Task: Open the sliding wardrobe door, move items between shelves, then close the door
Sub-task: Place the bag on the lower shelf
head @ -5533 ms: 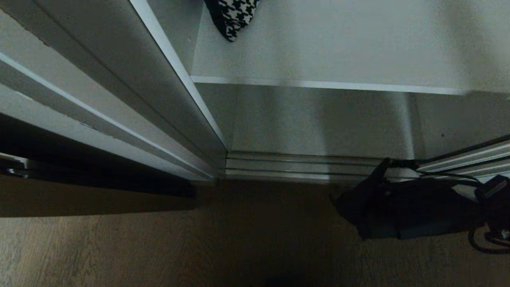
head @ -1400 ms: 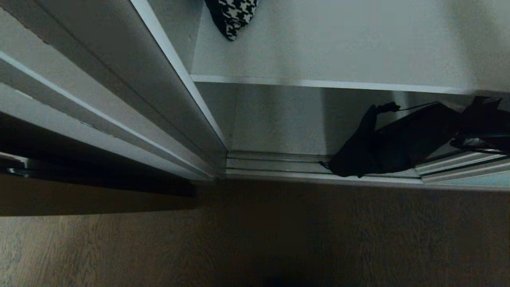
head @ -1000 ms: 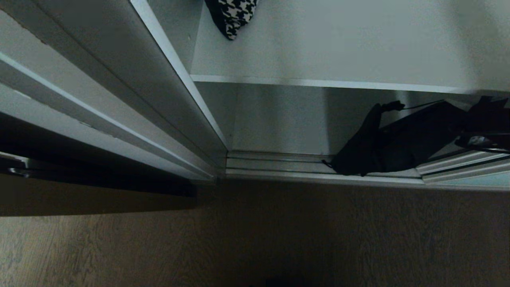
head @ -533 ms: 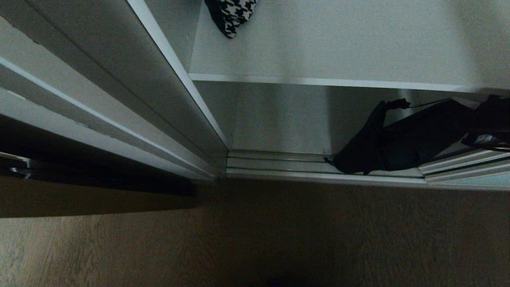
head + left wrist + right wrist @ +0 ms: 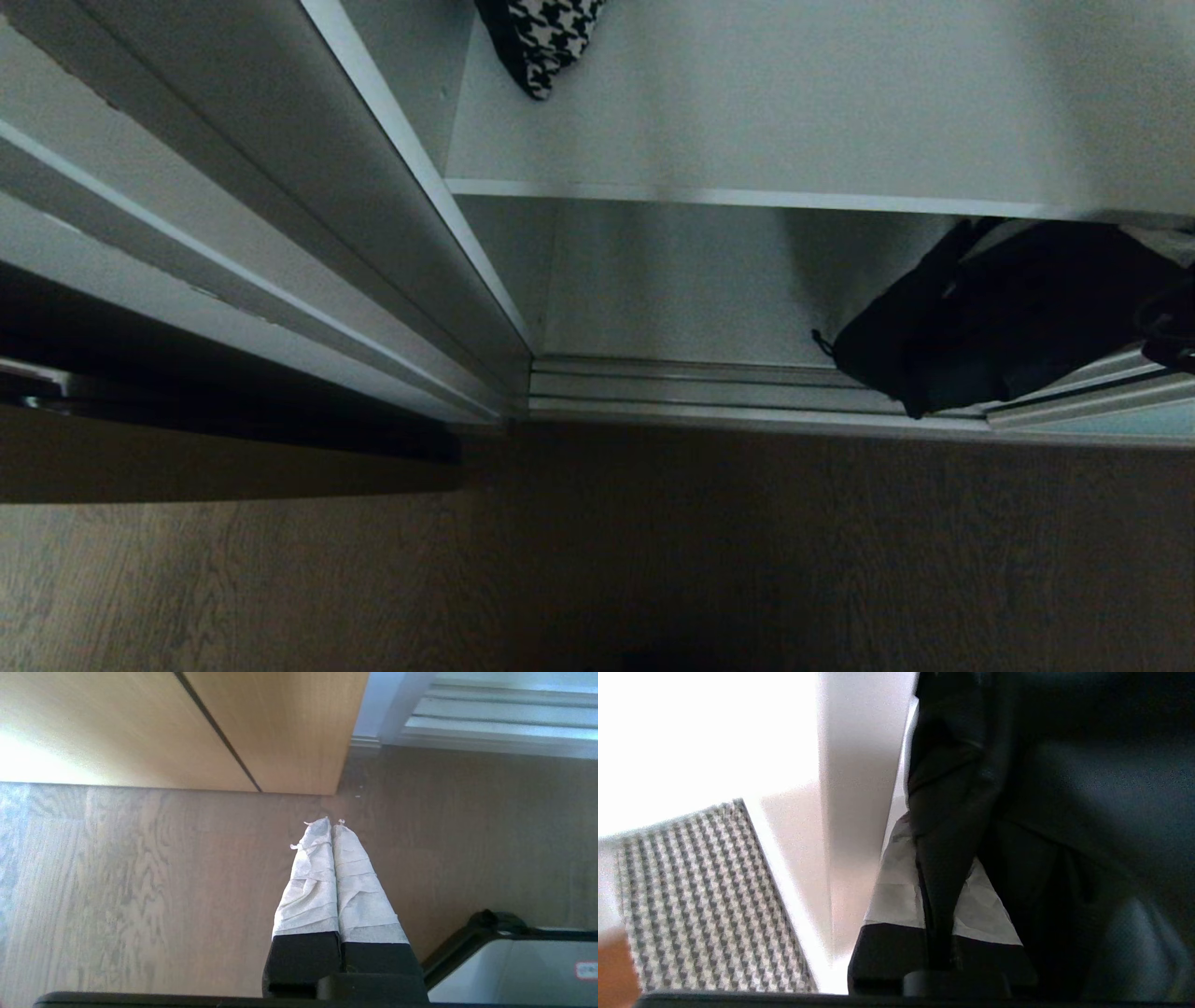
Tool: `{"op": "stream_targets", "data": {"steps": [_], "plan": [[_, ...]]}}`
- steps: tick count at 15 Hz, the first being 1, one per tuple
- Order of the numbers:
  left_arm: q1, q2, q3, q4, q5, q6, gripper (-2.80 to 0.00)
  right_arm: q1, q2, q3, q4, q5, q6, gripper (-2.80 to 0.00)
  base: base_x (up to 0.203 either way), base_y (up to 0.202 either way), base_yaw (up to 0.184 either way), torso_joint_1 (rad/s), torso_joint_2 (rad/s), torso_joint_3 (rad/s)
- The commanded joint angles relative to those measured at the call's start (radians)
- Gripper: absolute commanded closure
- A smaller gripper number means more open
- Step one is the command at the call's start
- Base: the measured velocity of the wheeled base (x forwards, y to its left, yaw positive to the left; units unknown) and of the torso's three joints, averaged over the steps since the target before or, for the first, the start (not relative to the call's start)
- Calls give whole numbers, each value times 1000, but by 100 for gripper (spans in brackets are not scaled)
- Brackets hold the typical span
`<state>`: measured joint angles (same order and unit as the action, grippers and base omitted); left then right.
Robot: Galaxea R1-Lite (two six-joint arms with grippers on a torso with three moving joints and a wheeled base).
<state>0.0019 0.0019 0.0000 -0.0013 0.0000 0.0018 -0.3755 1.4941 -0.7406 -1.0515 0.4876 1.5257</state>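
So the right hand is clamped tight on a fold of the black bag, and you can see the fabric pinched between the taped fingers in the right wrist view. The bag hangs at the right side of the open wardrobe, under the front edge of the white shelf, with its lower end drooping right over the bottom door track. The houndstooth cloth sits at the back left of that shelf, well apart from the bag.

My take on doing this step well: the bag is floppy, so the grip only controls the bit that's pinched and the rest just swings. Before going sideways or in, I'd lift until the dangling end clears the shelf edge, otherwise it drags or catches on the lip. I'd also keep it away from the track grooves, because a thin strap dropping in there would likely jam the sliding door later. Then go deep enough over the board that the whole bag lands on it, not half hanging off the front, and only then let go.

The left hand is parked low over the wood floor, fingers pressed together, holding nothing.
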Motion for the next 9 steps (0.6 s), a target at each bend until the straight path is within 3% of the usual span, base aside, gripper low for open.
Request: {"op": "stream_targets", "data": {"steps": [1,3,7,9], "plan": [[0,0,0,0,0,0,0,3,-20,79,14,14,-102,0,0,0,0,0,0,0],[-2,0,0,0,0,0,0,8,-4,137,13,40,-225,0,0,0,0,0,0,0],[0,0,0,0,0,0,0,10,10,226,13,97,-355,0,0,0,0,0,0,0],[0,0,0,0,0,0,0,18,20,251,14,115,-475,0,0,0,0,0,0,0]]}}
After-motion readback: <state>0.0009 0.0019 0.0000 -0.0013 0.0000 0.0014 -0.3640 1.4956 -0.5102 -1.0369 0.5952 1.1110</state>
